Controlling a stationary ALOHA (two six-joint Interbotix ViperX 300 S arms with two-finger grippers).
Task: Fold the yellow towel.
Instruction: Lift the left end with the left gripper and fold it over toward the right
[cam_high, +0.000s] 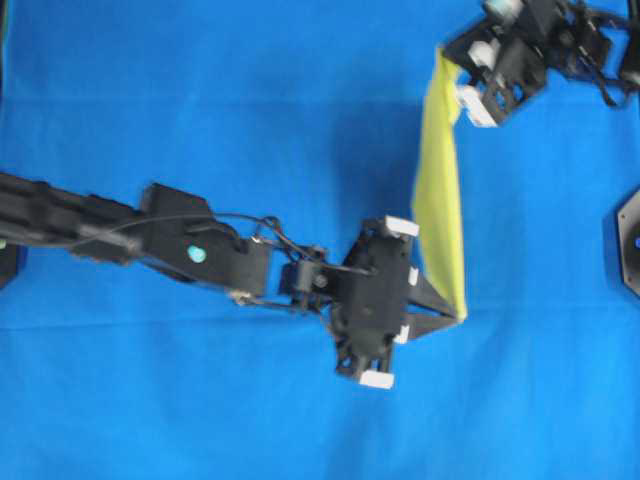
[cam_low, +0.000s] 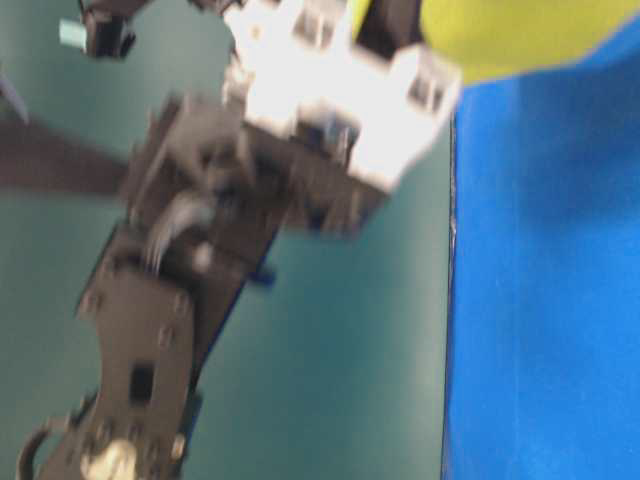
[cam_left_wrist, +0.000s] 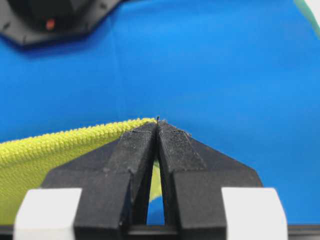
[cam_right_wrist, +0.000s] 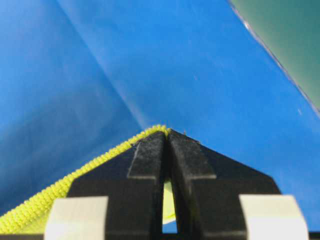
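Note:
The yellow towel (cam_high: 440, 190) hangs stretched as a narrow strip between my two grippers, lifted above the blue cloth. My left gripper (cam_high: 458, 318) is shut on its near corner. In the left wrist view that gripper (cam_left_wrist: 158, 122) pinches the nubby yellow towel (cam_left_wrist: 60, 147), which runs off to the left. My right gripper (cam_high: 447, 62) is shut on the far corner at the top of the overhead view. The right wrist view shows its tips (cam_right_wrist: 167, 132) closed on the towel's edge (cam_right_wrist: 75, 182). In the table-level view a blurred patch of towel (cam_low: 520, 35) sits at the top right.
A large blue cloth (cam_high: 200, 120) covers the table. A black arm base (cam_high: 628, 240) sits at the right edge and shows in the left wrist view as a black base (cam_left_wrist: 50, 20). The blue cloth's edge (cam_low: 450, 300) meets green table (cam_low: 330, 380).

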